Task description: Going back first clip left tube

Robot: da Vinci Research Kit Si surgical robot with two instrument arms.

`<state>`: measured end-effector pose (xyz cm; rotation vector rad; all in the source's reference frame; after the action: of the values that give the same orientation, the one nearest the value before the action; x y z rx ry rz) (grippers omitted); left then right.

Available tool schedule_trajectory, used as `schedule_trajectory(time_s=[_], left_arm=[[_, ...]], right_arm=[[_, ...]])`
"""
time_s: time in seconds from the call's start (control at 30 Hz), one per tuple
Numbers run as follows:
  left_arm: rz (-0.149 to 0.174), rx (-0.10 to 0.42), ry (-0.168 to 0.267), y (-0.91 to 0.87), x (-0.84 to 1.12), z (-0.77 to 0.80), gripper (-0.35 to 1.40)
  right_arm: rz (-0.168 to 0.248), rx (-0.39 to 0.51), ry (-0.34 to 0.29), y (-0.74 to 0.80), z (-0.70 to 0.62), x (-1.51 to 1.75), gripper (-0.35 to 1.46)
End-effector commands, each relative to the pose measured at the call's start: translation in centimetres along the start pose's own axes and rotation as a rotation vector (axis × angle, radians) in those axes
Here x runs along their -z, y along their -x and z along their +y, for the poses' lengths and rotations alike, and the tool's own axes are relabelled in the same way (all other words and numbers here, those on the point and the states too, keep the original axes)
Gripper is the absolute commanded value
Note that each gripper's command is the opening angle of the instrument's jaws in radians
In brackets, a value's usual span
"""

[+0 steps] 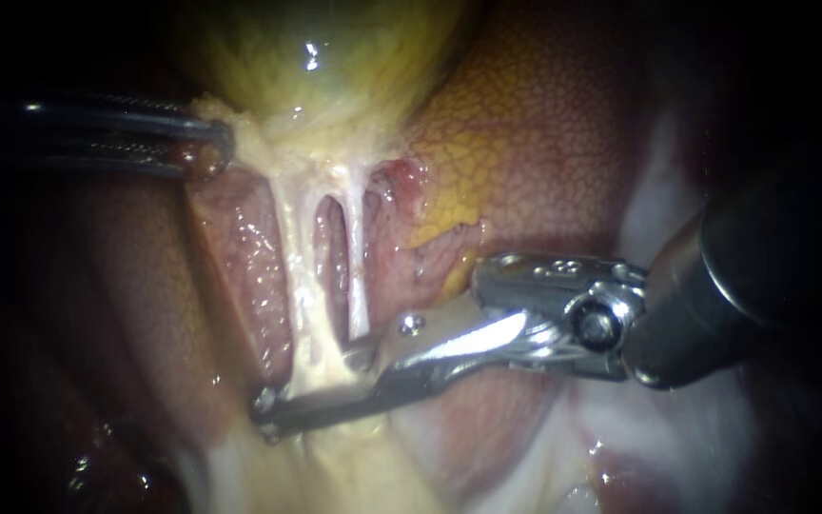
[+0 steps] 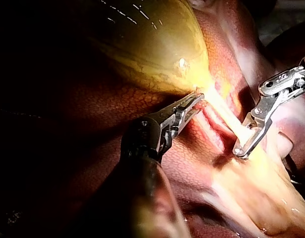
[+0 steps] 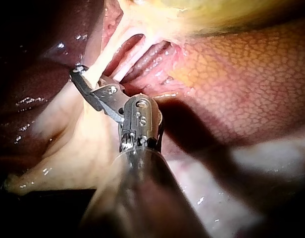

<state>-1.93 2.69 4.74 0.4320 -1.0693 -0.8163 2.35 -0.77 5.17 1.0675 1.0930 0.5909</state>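
Note:
Two pale tubes run down from the yellow-green gallbladder (image 1: pixel 335 57): the left tube (image 1: pixel 299 266) and the thinner right tube (image 1: pixel 358 257). My left instrument (image 1: pixel 204 150) comes in from the left, and its jaws are shut on tissue at the gallbladder's neck (image 2: pixel 194 101). My right instrument (image 1: pixel 311 385) reaches in from the right with long metal jaws. These jaws are closed across the foot of the left tube, which lies between them (image 2: pixel 241 143) (image 3: pixel 88 82). I cannot make out a clip on the tube.
Mottled red-brown liver (image 1: pixel 544 143) lies to the right of the tubes, and more liver (image 1: pixel 135 286) to their left. Pale yellow fatty tissue (image 1: pixel 335 466) spreads below the right instrument's jaws. White membrane (image 1: pixel 658 209) sits near the right instrument's shaft.

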Motion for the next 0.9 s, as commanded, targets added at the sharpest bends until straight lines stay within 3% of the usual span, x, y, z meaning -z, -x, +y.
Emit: schedule_trajectory(time_s=[0.03, 0.23, 0.37, 0.5, 0.7, 0.9], left_arm=[[0.0, 0.0, 0.0, 0.0, 0.0, 0.0, -0.35], [0.0, 0.0, 0.0, 0.0, 0.0, 0.0, -0.35], [0.0, 0.0, -0.001, 0.0, 0.01, 0.0, -0.35], [0.0, 0.0, -0.002, 0.0, 0.03, 0.01, -0.35], [0.0, 0.0, 0.0, 0.0, 0.04, 0.01, -0.35], [0.0, 0.0, 0.0, 0.0, 0.04, 0.01, -0.35]], right_arm=[[0.0, 0.0, 0.0, 0.01, 0.01, 0.0, -0.35], [-0.001, 0.134, 0.008, 0.04, 0.16, -0.04, 0.28], [0.019, 0.26, 0.063, 0.08, 0.3, 0.0, 0.44], [0.051, 0.399, 0.178, 0.13, 0.36, 0.13, 0.49], [0.049, 0.536, 0.25, 0.23, 0.25, 0.38, 0.49], [0.042, 0.629, 0.305, 0.24, -0.06, 0.78, 0.49]])
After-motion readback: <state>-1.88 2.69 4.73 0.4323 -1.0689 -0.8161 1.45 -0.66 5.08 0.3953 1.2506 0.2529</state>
